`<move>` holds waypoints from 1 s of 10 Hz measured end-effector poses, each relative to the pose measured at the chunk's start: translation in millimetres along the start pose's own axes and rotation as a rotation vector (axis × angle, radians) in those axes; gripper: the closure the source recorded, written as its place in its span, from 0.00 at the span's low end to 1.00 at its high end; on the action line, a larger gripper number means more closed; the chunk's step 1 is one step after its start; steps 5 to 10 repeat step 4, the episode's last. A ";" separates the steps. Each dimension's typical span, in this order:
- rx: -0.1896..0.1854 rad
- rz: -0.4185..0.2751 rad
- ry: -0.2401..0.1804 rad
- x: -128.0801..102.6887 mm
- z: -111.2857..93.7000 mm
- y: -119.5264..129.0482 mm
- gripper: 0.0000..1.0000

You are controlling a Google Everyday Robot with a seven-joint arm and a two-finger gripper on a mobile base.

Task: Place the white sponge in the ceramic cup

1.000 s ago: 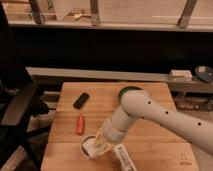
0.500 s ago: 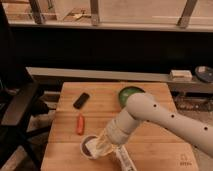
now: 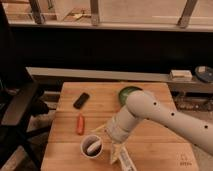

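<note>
The ceramic cup (image 3: 91, 146) stands near the front left of the wooden table (image 3: 155, 145). The white sponge (image 3: 93, 147) lies inside the cup, and no finger touches it. My gripper (image 3: 106, 142) hangs just right of the cup, well above the table. It is open and empty, with one finger (image 3: 99, 129) toward the cup's far rim and the other pointing down toward the table's front. The thick white arm reaches in from the right.
A white tube with a cap (image 3: 125, 161) lies just right of the cup, under the gripper. An orange-red marker (image 3: 80, 124) and a black object (image 3: 81, 100) lie farther back on the left. A green bowl (image 3: 127, 93) sits behind the arm. A black chair (image 3: 17, 107) stands at left.
The gripper was over the cup, covering it. It has drawn back to the right, and the cup now shows fully with the sponge inside.
</note>
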 end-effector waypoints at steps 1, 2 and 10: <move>0.031 0.012 0.043 7.5 -12.3 -4.4 0.20; 0.084 0.036 0.106 19.7 -31.7 -10.2 0.20; 0.184 0.096 0.205 41.5 -66.3 -14.9 0.20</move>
